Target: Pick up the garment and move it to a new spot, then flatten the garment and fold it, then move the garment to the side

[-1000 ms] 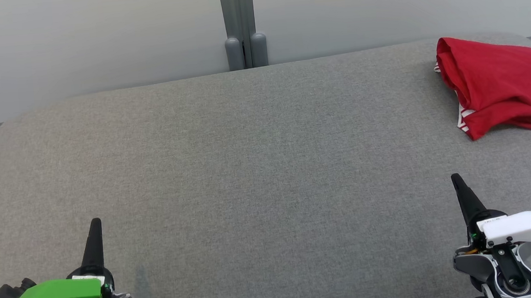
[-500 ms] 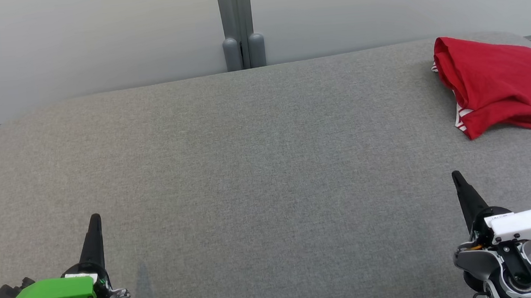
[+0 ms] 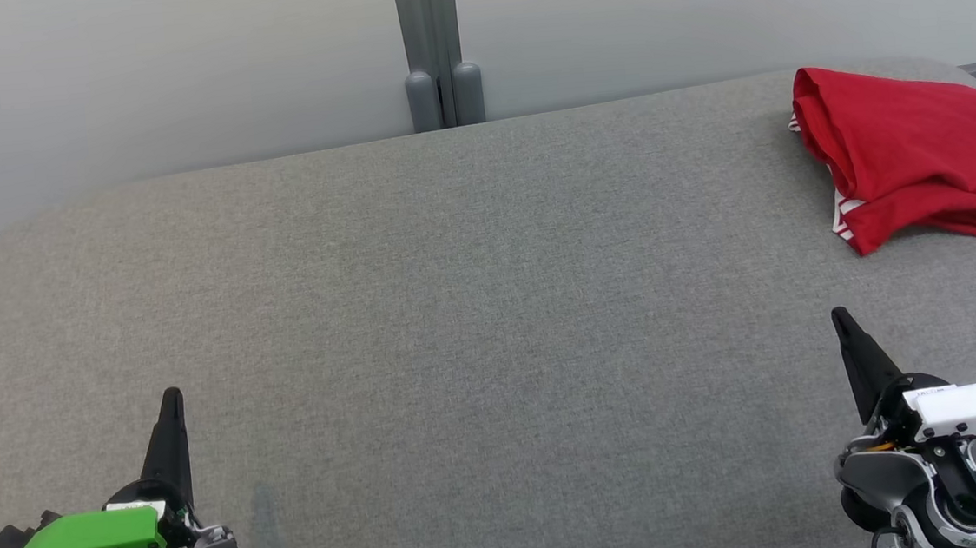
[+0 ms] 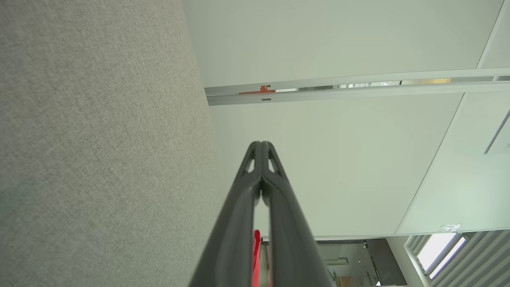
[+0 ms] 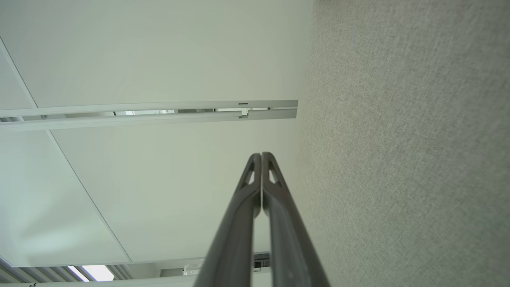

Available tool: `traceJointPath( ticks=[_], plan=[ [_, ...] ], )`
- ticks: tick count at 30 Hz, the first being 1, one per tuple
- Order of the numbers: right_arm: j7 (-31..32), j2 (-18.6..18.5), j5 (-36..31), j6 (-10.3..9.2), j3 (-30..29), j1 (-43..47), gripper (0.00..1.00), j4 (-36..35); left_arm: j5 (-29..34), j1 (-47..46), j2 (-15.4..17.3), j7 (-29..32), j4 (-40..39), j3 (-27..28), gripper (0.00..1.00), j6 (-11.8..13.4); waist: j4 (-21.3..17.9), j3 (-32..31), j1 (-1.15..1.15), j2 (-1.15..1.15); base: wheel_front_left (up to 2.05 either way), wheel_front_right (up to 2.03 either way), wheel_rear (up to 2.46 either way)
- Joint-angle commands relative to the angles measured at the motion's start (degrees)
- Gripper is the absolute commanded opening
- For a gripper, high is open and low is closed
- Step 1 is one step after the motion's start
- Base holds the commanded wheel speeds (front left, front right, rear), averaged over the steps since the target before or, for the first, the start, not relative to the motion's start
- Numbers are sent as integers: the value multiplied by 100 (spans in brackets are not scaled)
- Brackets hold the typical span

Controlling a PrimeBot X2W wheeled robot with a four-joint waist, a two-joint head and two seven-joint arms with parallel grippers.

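Cloth of the garment [image 3: 914, 158], red, is seen loosely folded in the upper right of the head view. It is laid on the grey padded surface [image 3: 491, 309] near the far right corner and is cut off by the right edge of the frame. White striped trim [image 3: 845, 220] is shown at its lower left hem. The left gripper [image 3: 171, 396], capped in green, is found at the lower left of the frame, its two dark fingers pressed together into one narrow point and closed on nothing, well apart from the garment. The right gripper [image 3: 841, 316], capped in white, is placed at the lower right, likewise drawn narrow and empty, below the garment and apart from it. In both wrist views the fingers are seen meeting at their tips, with grey cloth on one side and pale wall panels [image 5: 139, 59] on the other. A grey post [image 3: 433, 47] is set against the wall behind the surface, at the top centre of the head view
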Motion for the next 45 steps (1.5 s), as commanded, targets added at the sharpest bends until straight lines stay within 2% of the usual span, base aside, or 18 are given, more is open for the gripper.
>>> traceJointPath(
  ticks=[1, 45],
  plan=[
    [42, 3, 112, 4, -20, -57, 0, 7, -124, -96, -9, 32, -22, 32, 0, -43, -3, -1, 0, 0, 0, 0, 0],
    [57, 4, 168, 4, -29, -57, 0, 9, -162, -85, -9, 49, -21, 34, 0, -47, -8, -1, 0, 0, 0, 0, 0]
  ],
)
